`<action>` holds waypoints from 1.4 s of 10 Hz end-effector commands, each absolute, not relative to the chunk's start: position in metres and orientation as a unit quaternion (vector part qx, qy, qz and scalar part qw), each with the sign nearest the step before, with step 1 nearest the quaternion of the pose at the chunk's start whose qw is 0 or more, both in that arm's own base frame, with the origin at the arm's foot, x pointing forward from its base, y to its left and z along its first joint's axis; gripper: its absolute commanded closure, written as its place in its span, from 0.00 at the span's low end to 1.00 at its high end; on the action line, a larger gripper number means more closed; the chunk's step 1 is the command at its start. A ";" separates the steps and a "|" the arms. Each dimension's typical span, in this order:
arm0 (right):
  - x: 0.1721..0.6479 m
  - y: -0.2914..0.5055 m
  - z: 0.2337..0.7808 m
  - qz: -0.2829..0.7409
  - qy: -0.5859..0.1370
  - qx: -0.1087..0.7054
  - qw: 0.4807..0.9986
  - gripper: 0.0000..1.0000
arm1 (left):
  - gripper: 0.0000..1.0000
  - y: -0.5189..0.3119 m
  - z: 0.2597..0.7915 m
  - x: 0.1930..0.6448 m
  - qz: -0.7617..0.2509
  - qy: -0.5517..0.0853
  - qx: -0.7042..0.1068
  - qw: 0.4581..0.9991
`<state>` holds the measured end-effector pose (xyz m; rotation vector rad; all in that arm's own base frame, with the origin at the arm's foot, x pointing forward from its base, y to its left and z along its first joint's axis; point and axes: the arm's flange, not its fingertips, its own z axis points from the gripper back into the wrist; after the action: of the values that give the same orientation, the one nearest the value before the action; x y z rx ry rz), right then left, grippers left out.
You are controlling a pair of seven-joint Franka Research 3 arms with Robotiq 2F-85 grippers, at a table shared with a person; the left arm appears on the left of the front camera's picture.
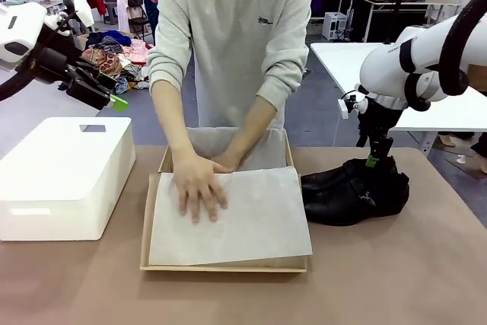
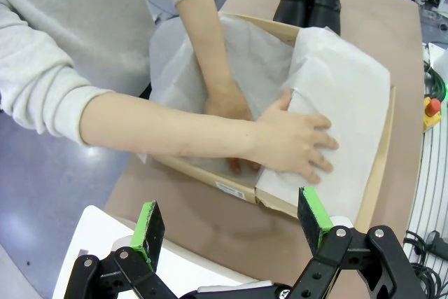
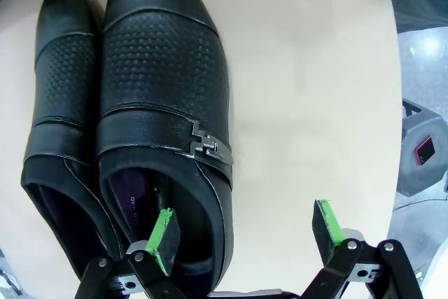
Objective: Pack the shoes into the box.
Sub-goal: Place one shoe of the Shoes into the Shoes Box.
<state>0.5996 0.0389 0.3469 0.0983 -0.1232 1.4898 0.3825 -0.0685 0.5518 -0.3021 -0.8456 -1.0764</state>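
1. One tan cardboard shoebox (image 1: 228,267) was seen lying open at the middle of the brown table (image 1: 403,279). It was lined with white tissue paper (image 1: 251,226), one sheet of which was spread flat over its near part.
2. Two black dress shoes (image 1: 354,192) were counted, set side by side and touching on the table just beside the shoebox's right side, toes turned toward it. Neither had been put inside.
3. Two hands of the person were counted. One hand (image 1: 199,186) was laid flat on the tissue sheet with fingers spread; the other hand (image 1: 227,162) was pushed down into the shoebox at the paper's far edge.
4. One white plastic box (image 1: 65,180) with a cut-out handle hole was placed to the left of the shoebox, apart from it.
5. The left gripper (image 2: 229,218) was held in the air above the white plastic box, jaws spread wide, with nothing between them.
6. The right gripper (image 3: 245,230) was positioned low at the heel end of the shoes, jaws spread wide. One green pad (image 3: 164,239) was seen over the outer shoe's opening and the other over bare table, with nothing clamped.
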 end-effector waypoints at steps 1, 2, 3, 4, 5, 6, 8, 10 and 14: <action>0.604 0.035 0.343 0.685 -0.053 0.047 0.725 0.00 | 0.00 -0.066 0.552 0.385 -0.502 -0.393 -0.144 0.757; 0.604 0.035 0.338 0.685 -0.047 0.040 0.726 0.00 | 0.00 -0.066 0.552 0.385 -0.502 -0.393 -0.144 0.757; 0.603 0.036 0.335 0.685 -0.046 0.034 0.726 0.00 | 0.00 -0.066 0.552 0.385 -0.502 -0.393 -0.144 0.757; 0.603 0.036 0.333 0.686 -0.044 0.040 0.725 0.00 | 0.00 -0.066 0.552 0.385 -0.502 -0.393 -0.144 0.757; 0.604 0.036 0.329 0.683 -0.045 0.038 0.728 0.00 | 0.00 -0.066 0.552 0.385 -0.502 -0.393 -0.144 0.757; 0.604 0.036 0.327 0.687 -0.039 0.040 0.724 0.00 | 0.00 -0.066 0.552 0.385 -0.502 -0.393 -0.144 0.757; 0.605 0.037 0.327 0.682 -0.025 0.050 0.729 0.37 | 0.00 -0.066 0.552 0.385 -0.502 -0.393 -0.144 0.757; 0.606 0.036 0.329 0.677 -0.018 0.060 0.733 0.75 | 0.00 -0.066 0.552 0.385 -0.502 -0.393 -0.144 0.757; 0.605 0.037 0.331 0.676 -0.012 0.066 0.733 1.00 | 0.00 -0.066 0.552 0.385 -0.502 -0.393 -0.144 0.757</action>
<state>0.5984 0.0358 0.3261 0.1472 -0.0518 1.4967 0.3825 -0.0683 0.5517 -0.3033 -0.8455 -1.0766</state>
